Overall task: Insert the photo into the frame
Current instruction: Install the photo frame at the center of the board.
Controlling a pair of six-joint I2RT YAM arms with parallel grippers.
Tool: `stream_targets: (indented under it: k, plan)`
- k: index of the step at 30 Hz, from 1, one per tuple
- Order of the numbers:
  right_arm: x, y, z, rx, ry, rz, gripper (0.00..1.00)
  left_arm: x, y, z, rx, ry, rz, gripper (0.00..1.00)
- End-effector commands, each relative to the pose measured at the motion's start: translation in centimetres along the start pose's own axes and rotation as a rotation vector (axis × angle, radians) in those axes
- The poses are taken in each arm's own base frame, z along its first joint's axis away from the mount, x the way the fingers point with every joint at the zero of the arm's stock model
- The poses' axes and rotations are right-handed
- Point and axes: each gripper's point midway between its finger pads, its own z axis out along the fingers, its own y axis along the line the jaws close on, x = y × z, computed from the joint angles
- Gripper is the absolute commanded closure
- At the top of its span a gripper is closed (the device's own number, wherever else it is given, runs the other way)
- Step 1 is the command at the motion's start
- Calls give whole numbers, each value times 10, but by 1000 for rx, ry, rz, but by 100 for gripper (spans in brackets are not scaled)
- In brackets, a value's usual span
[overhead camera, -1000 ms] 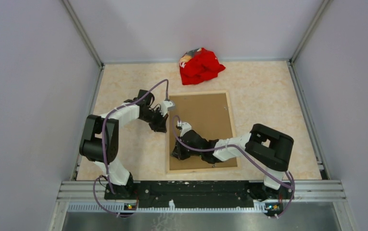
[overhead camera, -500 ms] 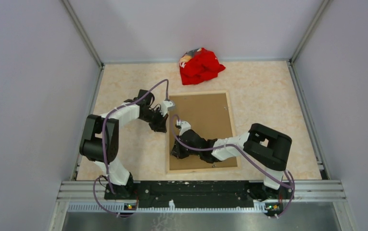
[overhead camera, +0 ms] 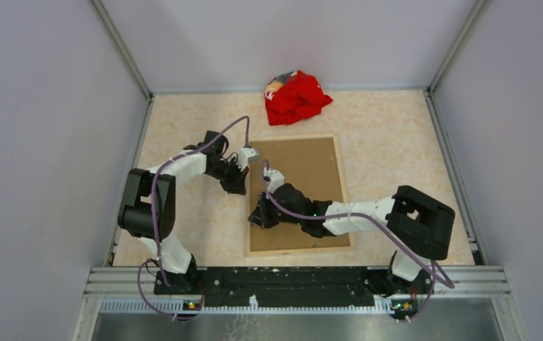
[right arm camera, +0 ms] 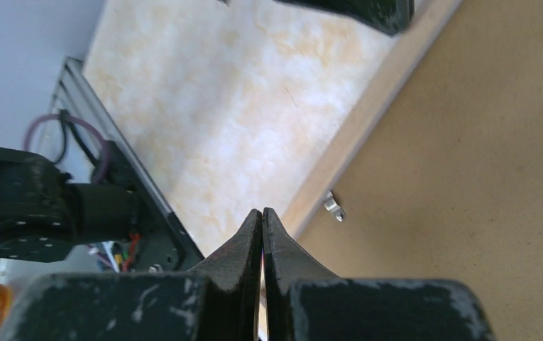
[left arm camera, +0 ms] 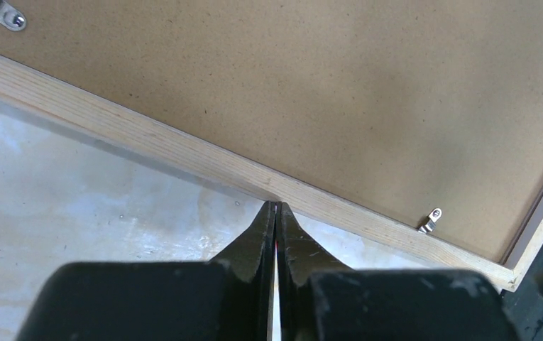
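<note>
The right arm (overhead camera: 360, 213) hides part of the backing board (overhead camera: 304, 167), and both wrist views crop the frame (left arm camera: 183, 153).

Left arm (overhead camera: 176, 169): elbow folded up at the left side, forearm reaching inward to the right. Left claw (left arm camera: 276, 206) angled downward, fingers pressed together with nothing between them.

Right arm (overhead camera: 364, 209): stretched low, reaching leftward. Right claw (right arm camera: 262, 212) tips closed tight, empty.

The claws sit near each other, not touching.

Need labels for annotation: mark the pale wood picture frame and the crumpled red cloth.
pale wood picture frame (left arm camera: 183, 153), left wrist view, wooden side rail.
crumpled red cloth (overhead camera: 297, 98), top external view, its middle.
</note>
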Motion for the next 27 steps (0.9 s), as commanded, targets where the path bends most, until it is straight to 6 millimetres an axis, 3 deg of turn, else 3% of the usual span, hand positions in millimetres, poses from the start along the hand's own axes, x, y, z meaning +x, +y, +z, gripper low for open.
stream_targets:
  k: [1, 9, 27]
  plan:
    - [-32, 5, -12, -31, -73, 3, 100, -15, 3, -1, 6, -25, 11, 94]
    - [-14, -21, 3, -17, -22, 20, 100, -11, 7, 3, 1, -13, -3, 94]
    - [9, -34, 25, -16, 19, 59, 100, -10, 5, 1, 1, -12, 0, 94]
